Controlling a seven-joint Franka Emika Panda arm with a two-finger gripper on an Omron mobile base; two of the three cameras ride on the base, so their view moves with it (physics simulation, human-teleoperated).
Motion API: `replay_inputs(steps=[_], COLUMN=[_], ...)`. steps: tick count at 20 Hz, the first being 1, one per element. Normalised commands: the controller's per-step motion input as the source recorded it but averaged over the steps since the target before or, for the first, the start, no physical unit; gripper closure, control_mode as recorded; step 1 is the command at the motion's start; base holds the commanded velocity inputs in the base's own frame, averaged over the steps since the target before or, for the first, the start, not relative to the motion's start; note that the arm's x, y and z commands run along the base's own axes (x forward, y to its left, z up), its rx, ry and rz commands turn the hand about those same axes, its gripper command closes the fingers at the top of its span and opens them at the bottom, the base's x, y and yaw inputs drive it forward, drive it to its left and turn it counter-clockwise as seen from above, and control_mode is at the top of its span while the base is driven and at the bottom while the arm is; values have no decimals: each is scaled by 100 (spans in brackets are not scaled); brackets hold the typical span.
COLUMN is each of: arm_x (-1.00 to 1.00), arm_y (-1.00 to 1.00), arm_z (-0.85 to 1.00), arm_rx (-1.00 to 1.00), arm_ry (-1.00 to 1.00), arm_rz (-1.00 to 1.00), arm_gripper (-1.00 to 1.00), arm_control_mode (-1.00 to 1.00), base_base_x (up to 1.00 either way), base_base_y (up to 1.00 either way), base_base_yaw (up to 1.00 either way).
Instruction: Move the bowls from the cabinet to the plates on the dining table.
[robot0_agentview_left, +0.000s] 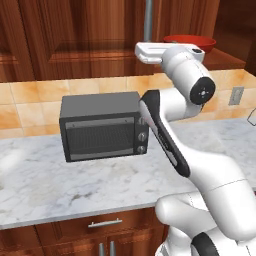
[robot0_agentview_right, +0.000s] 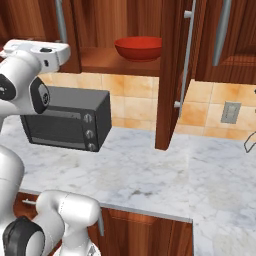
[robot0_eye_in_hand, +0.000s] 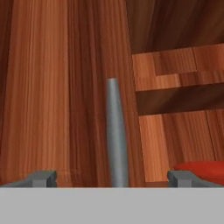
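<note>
A solid red bowl sits on the shelf of the dark wooden wall cabinet, and its rim shows at the lower right of the hand view. The cabinet's right door stands swung open. The left door is closed, and its silver bar handle runs straight up between my two fingertips. My gripper is open, close in front of that handle and holding nothing. The plates and the dining table are out of view.
A dark toaster oven stands on the marble counter below the cabinet, just under my raised arm. The open door's edge juts out over the counter. A wall socket sits on the tiled backsplash. Lower drawers run under the counter.
</note>
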Motion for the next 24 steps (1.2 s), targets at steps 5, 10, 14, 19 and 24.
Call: replay_inputs(steps=[5,10,14,19,24], arm_x=[17,42,56,62,57], arm_y=[2,0,2,8,3], arm_z=[-2,0,-1,-6,-7], arm_rx=[-4,-1,-2,-1,0], arm_ry=[2,7,6,7,7], arm_rz=[0,-5,-8,-6,-5], arm_gripper=[-100,-100,-100,-100,-100], arm_control_mode=[-100,-100,-100,-100,-100], base_base_x=[0,0,0,0,0], base_base_y=[0,0,0,0,0], base_base_yaw=[0,0,0,0,0])
